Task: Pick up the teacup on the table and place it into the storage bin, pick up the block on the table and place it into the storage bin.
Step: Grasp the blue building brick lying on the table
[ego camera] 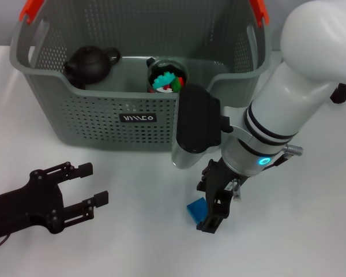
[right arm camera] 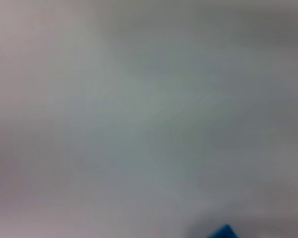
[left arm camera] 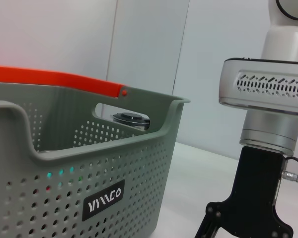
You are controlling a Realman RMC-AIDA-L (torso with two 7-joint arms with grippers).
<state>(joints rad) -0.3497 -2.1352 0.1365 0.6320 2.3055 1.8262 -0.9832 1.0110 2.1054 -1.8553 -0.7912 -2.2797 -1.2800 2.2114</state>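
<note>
The grey-green storage bin (ego camera: 86, 124) stands at the back of the table, and its label side fills the left wrist view (left arm camera: 89, 163). Inside it a dark teacup (ego camera: 167, 75) with colourful pieces in it stands upright. The blue block (ego camera: 195, 210) lies on the white table in front of the bin, and one corner of it shows in the right wrist view (right arm camera: 222, 232). My right gripper (ego camera: 210, 208) is lowered right at the block, touching or almost touching its right side. My left gripper (ego camera: 92, 184) rests open and empty at the lower left.
A dark teapot (ego camera: 89, 64) sits in the bin's left half. The bin's orange handle ends (ego camera: 32, 10) rise at the back. My right arm (left arm camera: 260, 163) stands just right of the bin's front corner. White table (ego camera: 132, 242) lies between the grippers.
</note>
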